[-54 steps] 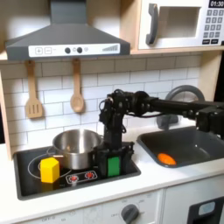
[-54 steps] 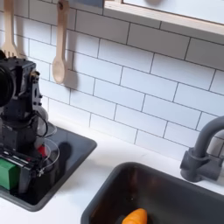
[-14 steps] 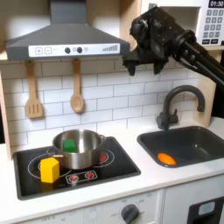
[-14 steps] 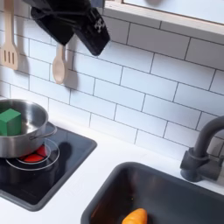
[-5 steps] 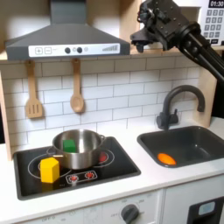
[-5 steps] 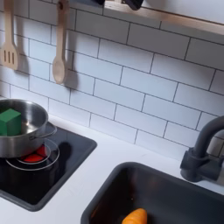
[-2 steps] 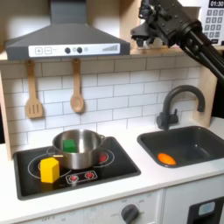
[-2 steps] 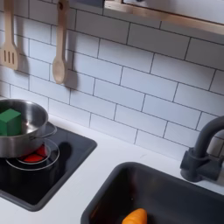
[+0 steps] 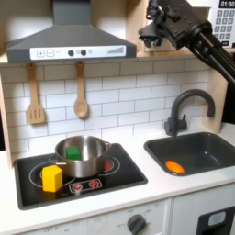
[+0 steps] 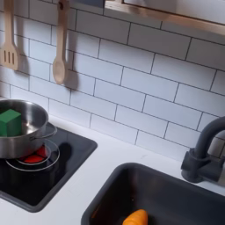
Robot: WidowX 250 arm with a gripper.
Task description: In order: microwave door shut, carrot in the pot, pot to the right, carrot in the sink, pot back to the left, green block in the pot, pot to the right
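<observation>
Nearest in the first exterior view, the white tabletop point(image 9: 101, 204) carries a black stovetop point(image 9: 78, 174) with a yellow block point(image 9: 52, 177) at its front left. Just behind the block sits the pot point(image 9: 81, 156), and the green block point(image 9: 72, 152) stands inside it against the first exterior view's left wall. The second exterior view brings the pot point(image 10: 19, 132) closer at its left edge, with the green block point(image 10: 10, 122) upright inside, and shows red burner rings on the stovetop point(image 10: 48, 171) beneath it. To the right in both exterior views lies the sink point(image 9: 204, 156) point(image 10: 167, 193), with the carrot point(image 9: 173, 166) point(image 10: 134, 217) on its floor near the front and the dark faucet point(image 9: 184, 110) point(image 10: 204, 149) curving behind. Farther back, a wooden spatula point(image 9: 35, 96) and spoon point(image 9: 81, 92) hang on the tiled wall. The first exterior view also takes in the end effector point(image 9: 151, 30), raised high in front of the microwave door point(image 9: 184, 23); whether its jaws are released or clenched cannot be told.
</observation>
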